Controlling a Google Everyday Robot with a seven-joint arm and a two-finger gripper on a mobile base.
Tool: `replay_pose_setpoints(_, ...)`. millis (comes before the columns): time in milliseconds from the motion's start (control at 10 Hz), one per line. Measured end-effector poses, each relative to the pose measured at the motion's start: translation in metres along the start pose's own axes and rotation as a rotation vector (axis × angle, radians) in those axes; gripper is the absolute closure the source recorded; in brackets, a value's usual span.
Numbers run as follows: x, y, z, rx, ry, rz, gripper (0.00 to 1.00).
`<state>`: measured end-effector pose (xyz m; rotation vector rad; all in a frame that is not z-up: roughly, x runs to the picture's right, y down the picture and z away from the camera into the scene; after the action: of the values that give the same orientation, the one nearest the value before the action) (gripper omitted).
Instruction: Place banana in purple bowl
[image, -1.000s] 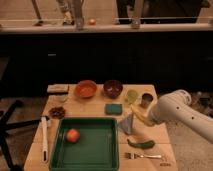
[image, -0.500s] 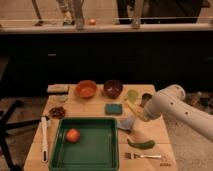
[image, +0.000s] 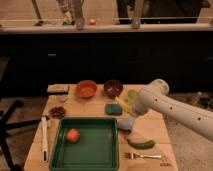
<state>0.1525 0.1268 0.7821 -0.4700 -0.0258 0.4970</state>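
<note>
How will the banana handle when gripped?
The banana looks slim and slightly curved, so it is probably light and may pivot if pinched off-centre. Likely soft: squeeze gently. The gripper hangs by the tray corner.

table (image: 155, 127) – matt wood | tray – green plastic | fork (image: 142, 156) – metal
</note>
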Motion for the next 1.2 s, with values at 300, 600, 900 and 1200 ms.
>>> replay_pose_setpoints(300,0.003,-0.001,0.000,0.002,0.005,0.000,1.00)
replay_pose_setpoints(600,0.001,-0.001,0.000,0.000,0.004,-0.002,1.00)
replay_pose_setpoints(900,0.010,-0.014,0.001,0.016,-0.010,-0.019,1.00)
replay_pose_setpoints(1200,0.004,-0.033,-0.005,0.046,-0.043,-0.030,1.00)
